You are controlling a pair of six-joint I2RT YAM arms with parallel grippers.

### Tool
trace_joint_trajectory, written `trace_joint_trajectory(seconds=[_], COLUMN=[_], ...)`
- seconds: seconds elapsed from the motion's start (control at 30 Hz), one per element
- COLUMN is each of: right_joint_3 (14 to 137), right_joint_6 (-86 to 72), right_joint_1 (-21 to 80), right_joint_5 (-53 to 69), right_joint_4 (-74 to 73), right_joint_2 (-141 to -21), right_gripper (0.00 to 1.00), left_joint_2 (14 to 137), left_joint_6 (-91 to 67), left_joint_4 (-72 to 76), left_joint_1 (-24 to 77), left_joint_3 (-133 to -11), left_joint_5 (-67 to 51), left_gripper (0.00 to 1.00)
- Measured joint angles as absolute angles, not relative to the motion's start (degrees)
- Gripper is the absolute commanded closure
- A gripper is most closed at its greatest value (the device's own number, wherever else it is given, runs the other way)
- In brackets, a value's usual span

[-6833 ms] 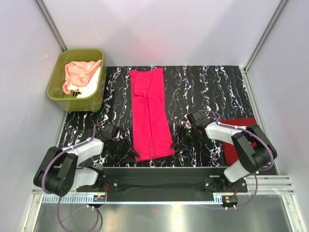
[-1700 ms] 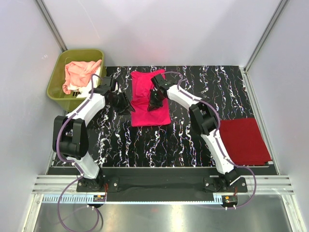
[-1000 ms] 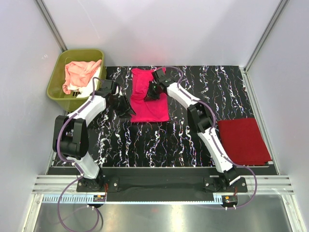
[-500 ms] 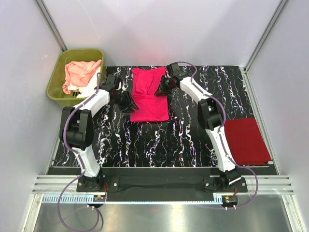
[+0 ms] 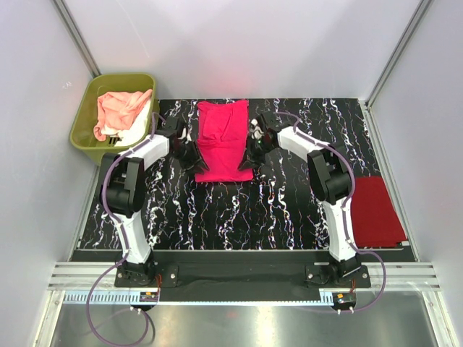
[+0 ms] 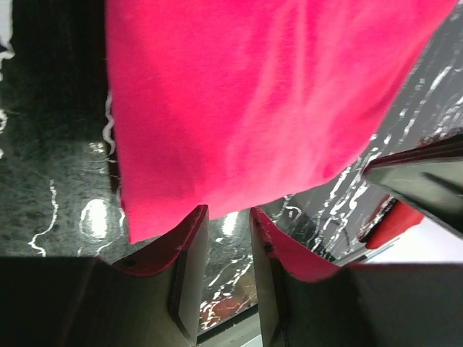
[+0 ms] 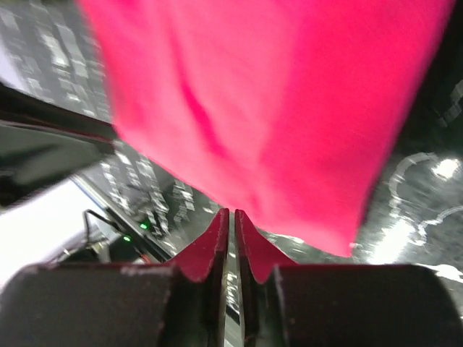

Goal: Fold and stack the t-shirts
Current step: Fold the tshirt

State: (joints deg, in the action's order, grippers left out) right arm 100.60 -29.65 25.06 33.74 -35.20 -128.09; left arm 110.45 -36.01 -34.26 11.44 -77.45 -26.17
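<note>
Top external: an olive-green tub [image 5: 119,75] is seen off the far-left corner of the black marbled table [image 5: 289,210]. A peach-pink t-shirt [image 5: 116,108] is bunched inside it, and a white t-shirt [image 5: 139,126] shows under and beside it at the tub's right wall.

Next, the left gripper [image 5: 189,153] is set low at the left edge of the hot pink t-shirt [image 5: 223,141]. That shirt is laid flat as a lengthwise rectangle at the far middle of the table, with its far end at the table's far edge. The right gripper [image 5: 253,150] is set at the shirt's right edge, roughly opposite the left one.

At the right edge of the table, well apart, a dark red t-shirt [image 5: 380,210] is laid as a flat folded rectangle, partly hidden by the right arm.

Left wrist: the fingers are parted a little. Bare table is seen through the gap, the pink edge sits just beyond the tips, and no cloth is seen between them.

Right wrist: the fingers are closed to a thin slit. The pink cloth sits just past the tips, and nothing is seen pinched.
</note>
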Motion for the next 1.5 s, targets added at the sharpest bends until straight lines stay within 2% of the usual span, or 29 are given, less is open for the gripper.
trace_joint_trajectory(seconds=[0.63, 0.87, 1.0, 1.13, 1.27, 1.5], right_joint_3=[88.09, 81.97, 77.89, 77.56, 79.48, 90.26], right_joint_6=[-25.56, -23.99, -22.81, -22.52, -22.79, -25.61], right_joint_1=[23.94, 23.77, 23.57, 23.35, 23.31, 23.29], right_joint_5=[29.36, 29.39, 28.10, 27.94, 28.16, 29.56], right_joint_4=[-32.53, -31.66, -34.61, -37.19, -38.96, -38.24], right_joint_2=[-125.16, -121.01, -117.99, -116.53, -114.21, -115.22], right_gripper=[0.90, 0.89, 0.87, 0.86, 0.82, 0.79], left_joint_2=[113.36, 108.57, 103.61, 99.11, 95.61, 100.77], left_joint_6=[-32.36, -32.49, -32.53, -32.38, -32.21, -31.03], left_joint_4=[-34.46, -28.45, -29.28, -33.98, -37.36, -38.98], left_joint_1=[11.46, 11.77, 13.47, 16.45, 16.91, 15.22], left_joint_3=[-74.24, -66.41, -60.51, -57.65, -59.33, -74.32], left_joint_5=[-22.28, -23.99, -24.18, -24.34, -25.19, -26.09], left_gripper=[0.73, 0.74, 0.71, 0.61, 0.59, 0.60])
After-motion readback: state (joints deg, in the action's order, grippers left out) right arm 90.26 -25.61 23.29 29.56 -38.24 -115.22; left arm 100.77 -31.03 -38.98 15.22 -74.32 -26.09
